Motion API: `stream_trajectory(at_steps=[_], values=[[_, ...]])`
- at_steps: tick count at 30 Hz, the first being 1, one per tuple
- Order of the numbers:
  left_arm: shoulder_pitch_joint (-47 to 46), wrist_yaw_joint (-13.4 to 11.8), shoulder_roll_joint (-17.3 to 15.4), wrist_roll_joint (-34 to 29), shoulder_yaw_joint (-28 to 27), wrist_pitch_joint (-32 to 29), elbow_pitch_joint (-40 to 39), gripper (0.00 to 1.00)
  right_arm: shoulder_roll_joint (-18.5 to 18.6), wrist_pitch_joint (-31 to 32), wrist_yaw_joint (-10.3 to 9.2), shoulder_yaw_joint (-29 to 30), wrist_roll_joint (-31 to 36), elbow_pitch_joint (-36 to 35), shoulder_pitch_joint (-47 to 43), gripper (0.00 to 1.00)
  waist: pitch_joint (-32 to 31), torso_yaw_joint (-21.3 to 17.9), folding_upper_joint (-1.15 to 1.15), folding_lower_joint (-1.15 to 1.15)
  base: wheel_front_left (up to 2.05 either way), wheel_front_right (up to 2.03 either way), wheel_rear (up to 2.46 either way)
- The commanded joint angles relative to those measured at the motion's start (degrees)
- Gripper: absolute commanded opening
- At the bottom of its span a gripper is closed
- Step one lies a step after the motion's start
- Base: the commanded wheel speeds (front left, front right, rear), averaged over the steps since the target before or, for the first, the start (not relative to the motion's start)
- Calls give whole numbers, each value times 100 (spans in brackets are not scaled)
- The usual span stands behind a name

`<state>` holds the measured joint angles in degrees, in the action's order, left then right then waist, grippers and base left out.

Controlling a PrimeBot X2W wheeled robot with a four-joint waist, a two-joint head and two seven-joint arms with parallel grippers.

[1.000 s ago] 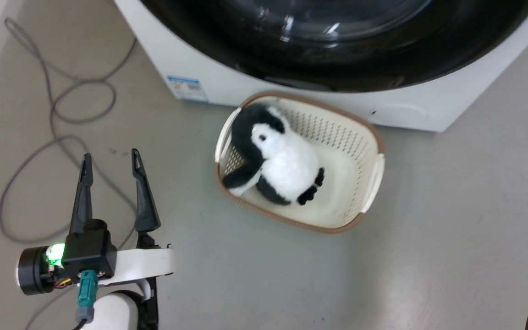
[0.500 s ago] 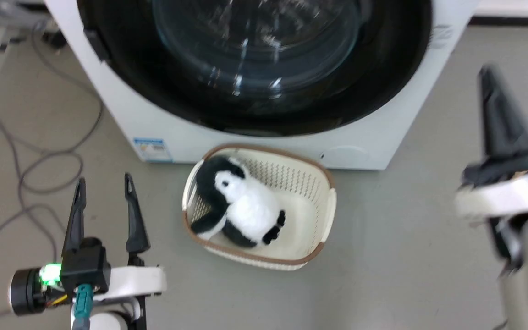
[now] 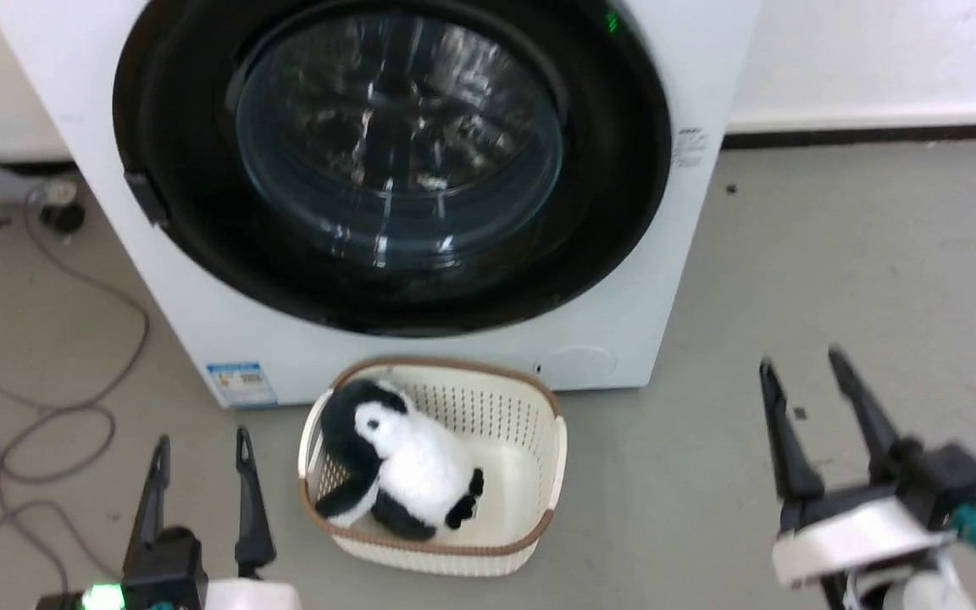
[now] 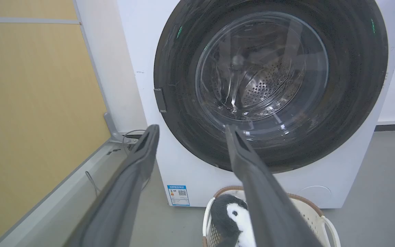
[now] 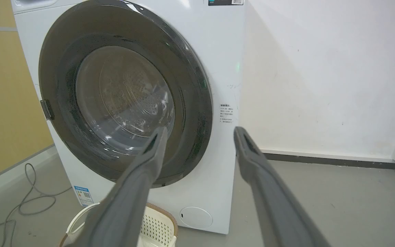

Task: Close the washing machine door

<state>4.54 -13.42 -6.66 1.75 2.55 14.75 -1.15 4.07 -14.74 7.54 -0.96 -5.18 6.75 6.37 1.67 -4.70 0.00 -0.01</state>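
Door (image 3: 395,169) is seen flush on white machine (image 3: 623,335); perforated steel drum (image 4: 262,89) is resolved through bulging glass in left wrist view. Left end effector (image 3: 202,437) and right end effector (image 3: 799,359) are held apart.

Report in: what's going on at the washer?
Open, empty: left hand, right hand. Washing machine door looks shut. Basket with toy penguin on floor below it.
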Motion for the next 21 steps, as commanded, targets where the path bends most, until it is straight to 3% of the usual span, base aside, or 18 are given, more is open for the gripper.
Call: stream_trajectory(at_steps=[1, 12, 13, 21], values=[[76, 15, -7, 17, -19, 25, 21, 100, -42, -26, -5, -11, 11, -35, -117, 100, -123, -109, 0, 1, 0, 0, 0], [349, 195, 42, 63, -64, 25, 107, 100, -116, -26, -5, 95, 24, -280, -890, 100, -303, -135, 0, 1, 0, 0, 0], [273, 187, 40, 52, -51, -4, 96, 0, -77, 0, 0, 89, 30, -243, -818, 0, -304, -135, 0, 1, 0, 0, 0], [243, 234, 53, 42, -54, -68, 96, 0, -78, 62, 0, 87, 49, -255, -807, 0, -300, -110, 0, 1, 0, 0, 0]])
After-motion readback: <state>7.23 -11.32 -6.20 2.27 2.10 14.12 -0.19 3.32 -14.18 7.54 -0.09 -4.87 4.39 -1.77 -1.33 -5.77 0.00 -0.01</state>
